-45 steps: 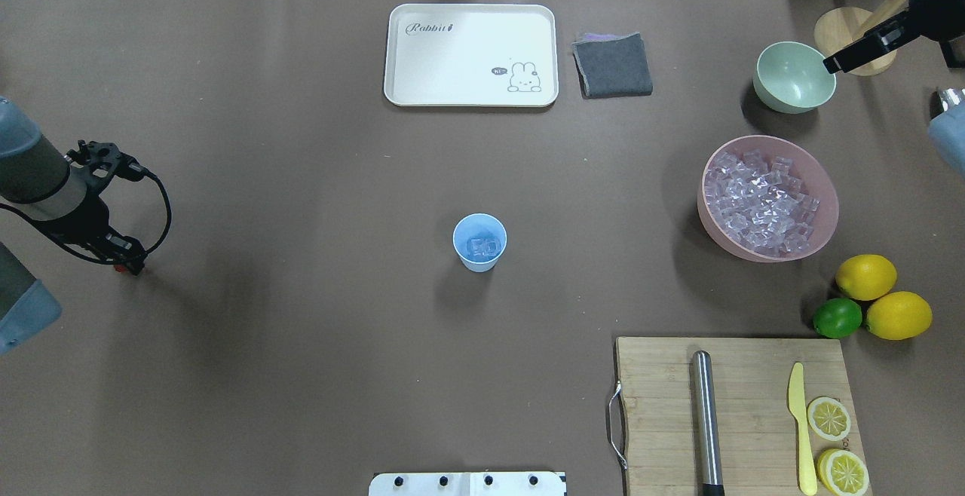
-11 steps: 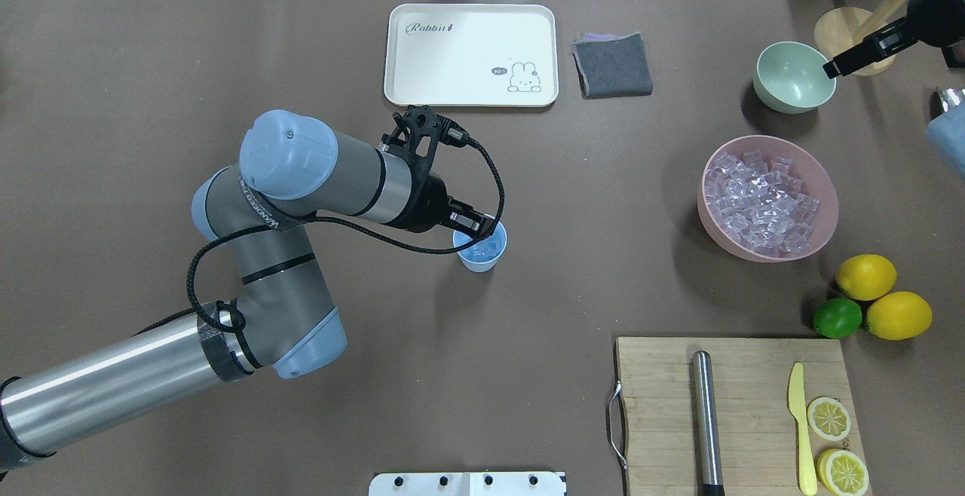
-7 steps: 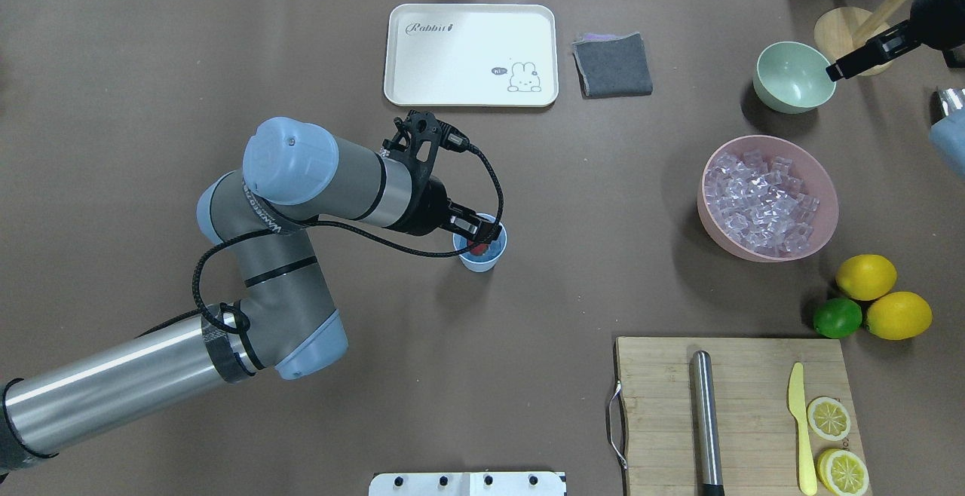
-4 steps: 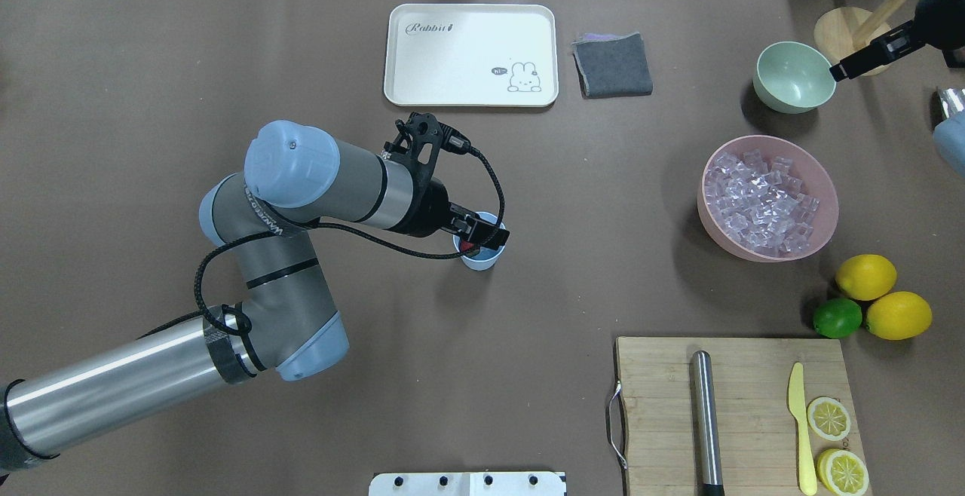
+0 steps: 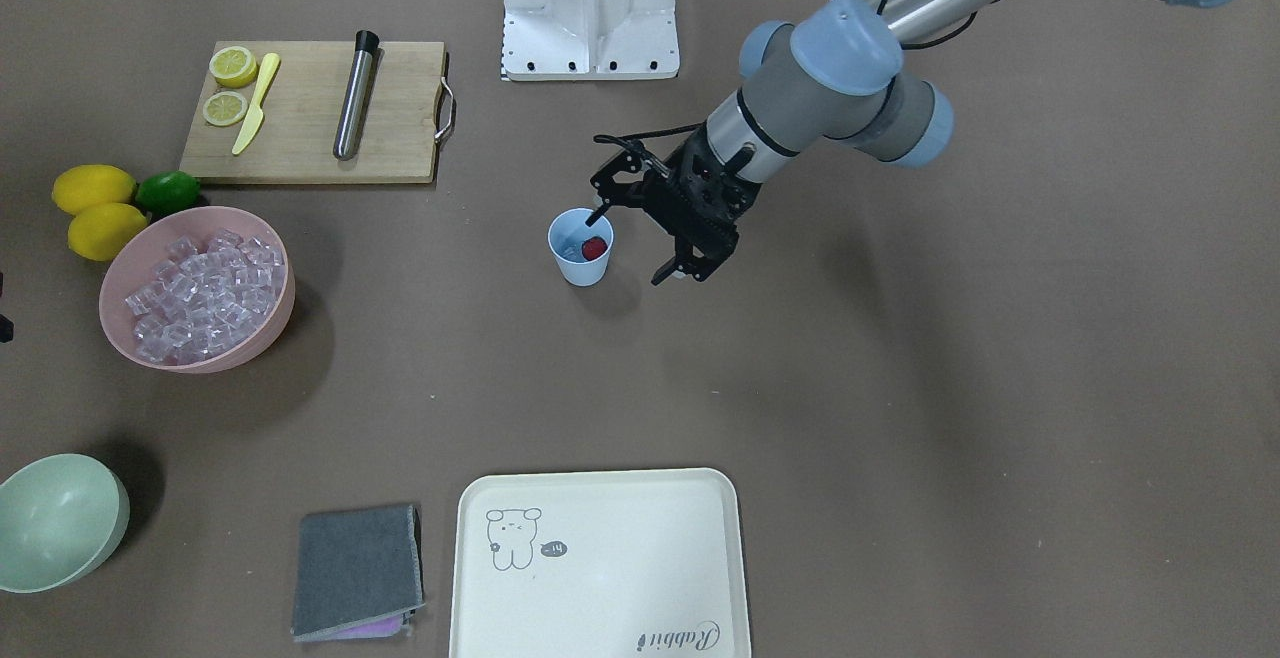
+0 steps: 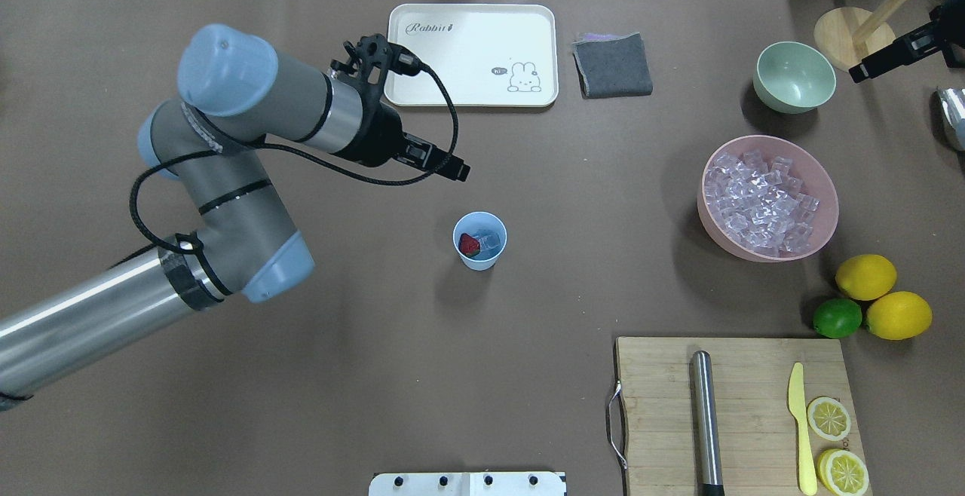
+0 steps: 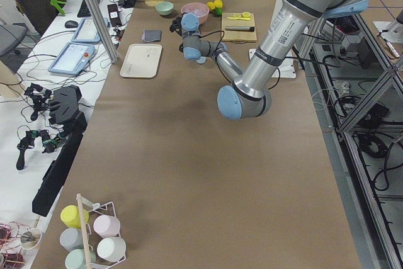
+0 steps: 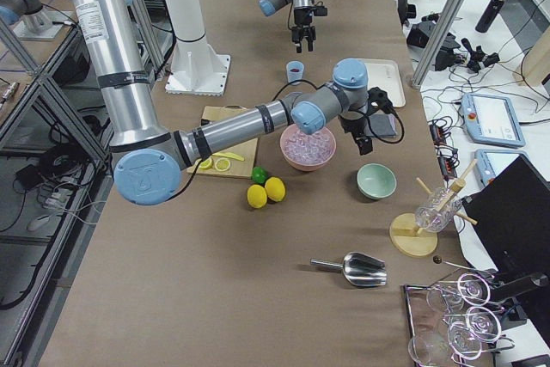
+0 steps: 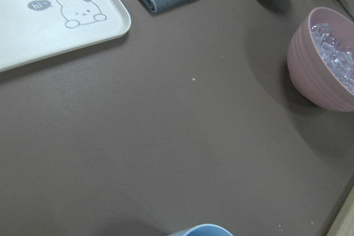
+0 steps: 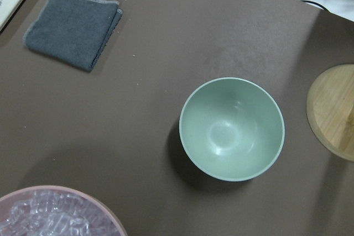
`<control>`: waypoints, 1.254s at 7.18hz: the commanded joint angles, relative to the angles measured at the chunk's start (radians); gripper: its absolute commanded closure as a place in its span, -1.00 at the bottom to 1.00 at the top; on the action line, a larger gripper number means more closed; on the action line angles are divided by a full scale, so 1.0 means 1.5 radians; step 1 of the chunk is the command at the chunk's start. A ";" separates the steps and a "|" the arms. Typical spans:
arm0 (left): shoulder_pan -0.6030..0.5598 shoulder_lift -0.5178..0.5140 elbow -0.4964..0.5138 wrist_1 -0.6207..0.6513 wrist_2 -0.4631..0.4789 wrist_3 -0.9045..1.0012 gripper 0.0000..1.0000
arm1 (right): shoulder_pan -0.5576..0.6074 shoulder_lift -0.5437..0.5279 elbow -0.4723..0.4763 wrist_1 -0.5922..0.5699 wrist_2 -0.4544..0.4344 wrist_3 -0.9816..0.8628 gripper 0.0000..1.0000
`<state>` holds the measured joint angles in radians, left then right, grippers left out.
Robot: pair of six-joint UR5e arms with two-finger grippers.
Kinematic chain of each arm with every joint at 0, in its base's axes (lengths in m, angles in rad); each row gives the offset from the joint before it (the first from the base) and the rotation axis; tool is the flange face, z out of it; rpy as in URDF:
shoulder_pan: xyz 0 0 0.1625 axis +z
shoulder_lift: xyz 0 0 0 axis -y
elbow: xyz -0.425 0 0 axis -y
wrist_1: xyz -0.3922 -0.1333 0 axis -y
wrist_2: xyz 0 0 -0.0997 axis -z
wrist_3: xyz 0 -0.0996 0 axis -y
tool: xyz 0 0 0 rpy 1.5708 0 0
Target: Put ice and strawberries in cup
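Note:
The light-blue cup (image 6: 479, 240) stands mid-table, also in the front view (image 5: 581, 246). A red strawberry (image 6: 469, 244) lies inside it beside clear ice cubes (image 6: 491, 240); the front view shows the berry (image 5: 594, 248) too. My left gripper (image 6: 457, 172) is open and empty, above and back-left of the cup; in the front view (image 5: 632, 246) its fingers are spread. The cup's rim (image 9: 202, 230) shows at the bottom of the left wrist view. My right gripper (image 6: 859, 74) is beside the green bowl; it is open and empty.
A pink bowl (image 6: 829, 202) full of ice stands at the right, with a pale green bowl (image 6: 794, 78) behind it. A white tray (image 6: 471, 55) and grey cloth (image 6: 612, 65) lie at the back. Two lemons, a lime (image 6: 837, 317) and a cutting board (image 6: 739, 413) are front right.
My left gripper opened over the cup, left the strawberry inside, then rose and pulled back towards the tray. The right gripper drifted right, away from the green bowl.

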<state>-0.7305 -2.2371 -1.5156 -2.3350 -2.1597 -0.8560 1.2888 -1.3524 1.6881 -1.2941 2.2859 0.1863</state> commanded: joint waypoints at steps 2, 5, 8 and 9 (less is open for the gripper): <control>-0.168 0.042 -0.001 0.061 -0.171 0.079 -0.94 | 0.023 -0.010 0.001 -0.043 0.024 0.000 -0.99; -0.291 0.078 -0.004 0.184 -0.241 0.180 -0.94 | 0.034 -0.035 0.003 -0.060 0.025 -0.001 -0.99; -0.375 0.112 -0.008 0.358 -0.241 0.352 -0.94 | 0.062 -0.040 0.010 -0.180 0.013 -0.074 -0.99; -0.401 0.112 -0.010 0.413 -0.240 0.379 -0.94 | 0.063 -0.055 0.015 -0.196 0.000 -0.080 -0.99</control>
<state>-1.2857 -2.0722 -1.5275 -1.8171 -2.5237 -0.3492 1.3751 -1.4178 1.7026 -1.5461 2.3036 0.0974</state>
